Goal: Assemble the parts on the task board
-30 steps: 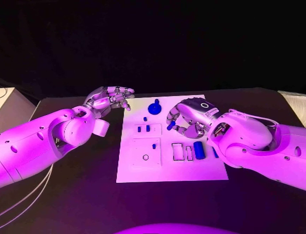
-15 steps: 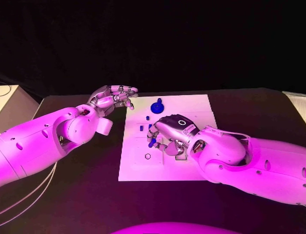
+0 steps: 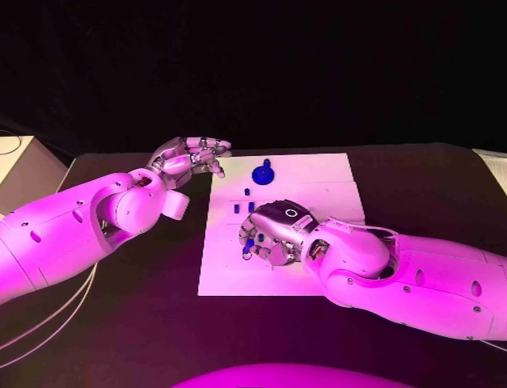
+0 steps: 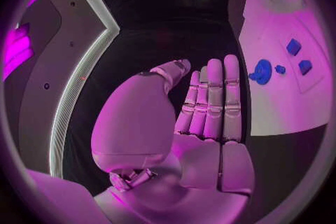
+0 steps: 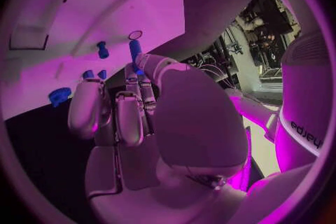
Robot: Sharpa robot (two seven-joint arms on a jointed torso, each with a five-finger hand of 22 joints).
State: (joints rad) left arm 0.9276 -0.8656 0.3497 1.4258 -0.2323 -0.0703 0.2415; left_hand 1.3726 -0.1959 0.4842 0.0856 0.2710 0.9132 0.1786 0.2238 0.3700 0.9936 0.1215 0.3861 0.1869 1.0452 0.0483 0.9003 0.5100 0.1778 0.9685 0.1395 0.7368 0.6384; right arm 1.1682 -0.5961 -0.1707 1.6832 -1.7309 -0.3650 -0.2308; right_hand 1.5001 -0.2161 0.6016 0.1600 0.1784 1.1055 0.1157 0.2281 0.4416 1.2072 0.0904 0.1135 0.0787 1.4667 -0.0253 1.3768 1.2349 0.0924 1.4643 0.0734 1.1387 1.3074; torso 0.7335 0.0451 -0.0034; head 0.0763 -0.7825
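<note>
R arm (image 3: pixel 416 275) covers much of the task board (image 3: pixel 323 174) in head view, so the near-right part of the board is hidden under forearm and wrist; whatever lies there can't be made out. R hand (image 3: pixel 274 234) sits over the board's middle-left, fingers curled down, w/ a blue peg (image 3: pixel 248 242) showing at its fingertips. R wrist view shows the same peg (image 5: pixel 134 49) upright, pinched between thumb and a finger, its tip just beside a small round outline on the board; whether the tip is touching the board or just above, can't tell. Other blue parts visible: a round disc-shaped part (image 3: pixel 263 173) toward the far edge of the board, well apart from R hand, and two small blocks (image 3: pixel 244 208) just beyond the R hand's knuckles. A tiny blue piece (image 3: pixel 247 191) lies between disc and blocks; shape too small to tell. L hand (image 3: pixel 190 159) is off the board's far-left corner, over the black table (image 3: pixel 113 339); L wrist view shows its fingers (image 4: pixel 213 101) straight and close together, thumb apart, holding nothing. Disc part (image 4: pixel 262 71) lies near those fingertips but not touching.
</note>
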